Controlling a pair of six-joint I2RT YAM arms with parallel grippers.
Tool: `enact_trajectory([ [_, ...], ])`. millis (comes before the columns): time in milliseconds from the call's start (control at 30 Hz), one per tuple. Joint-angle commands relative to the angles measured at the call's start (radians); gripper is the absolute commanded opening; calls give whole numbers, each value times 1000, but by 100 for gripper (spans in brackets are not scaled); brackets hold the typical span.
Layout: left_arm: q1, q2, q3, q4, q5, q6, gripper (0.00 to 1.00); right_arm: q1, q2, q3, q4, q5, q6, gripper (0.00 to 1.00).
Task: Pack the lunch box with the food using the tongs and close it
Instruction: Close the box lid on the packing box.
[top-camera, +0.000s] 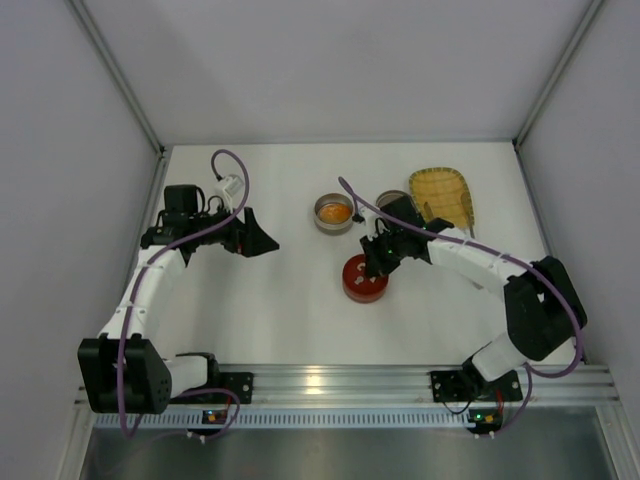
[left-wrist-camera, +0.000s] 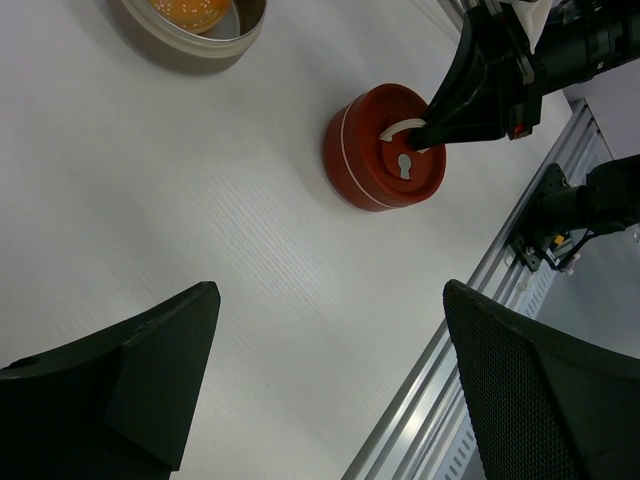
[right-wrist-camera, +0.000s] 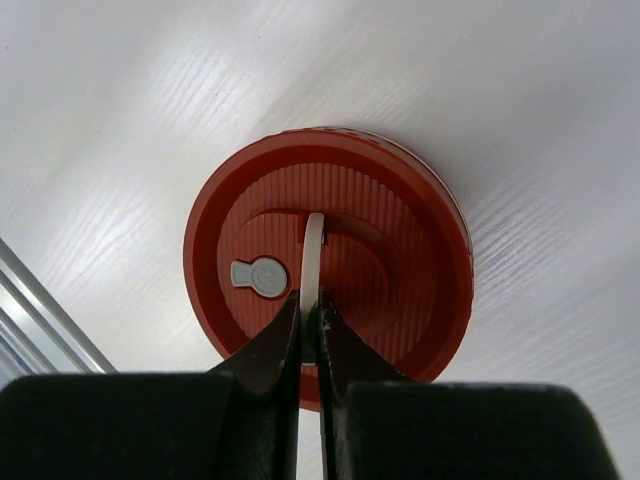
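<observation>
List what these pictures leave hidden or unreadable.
- Second tin, top view: the right arm covers most of it, so its contents are hidden.
- Tongs: none made out in any view; the top view is too small to tell near the woven tray.
- Orange-food tin, left wrist view: cut off by the top edge.
- Under the red lid, every view: the lid itself hides it.

Left arm (top-camera: 150, 285) bends along the table's left edge, left gripper (top-camera: 258, 240) spread wide. Right arm (top-camera: 470, 262) reaches toward the table's middle, right gripper (right-wrist-camera: 309, 318) pinching a white handle (right-wrist-camera: 314, 250).
</observation>
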Motion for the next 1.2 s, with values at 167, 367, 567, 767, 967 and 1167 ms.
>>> enact_trajectory([
  [167,6,-6,26,2,26,48,98,24,8,-26,-61,-50,20,34],
  [367,6,-10,23,-18,34,88,98,23,-30,26,-99,-85,-12,52],
  [567,6,-22,14,-19,40,109,98,20,-53,113,-165,-96,-73,53],
  [767,6,-23,21,-18,37,111,98,12,-61,153,-184,-96,-112,53],
  [967,8,-24,21,-18,32,114,98,9,-73,169,-135,-8,-159,38],
  [1167,6,-24,18,-19,25,119,98,9,-41,212,-170,-13,-234,8],
])
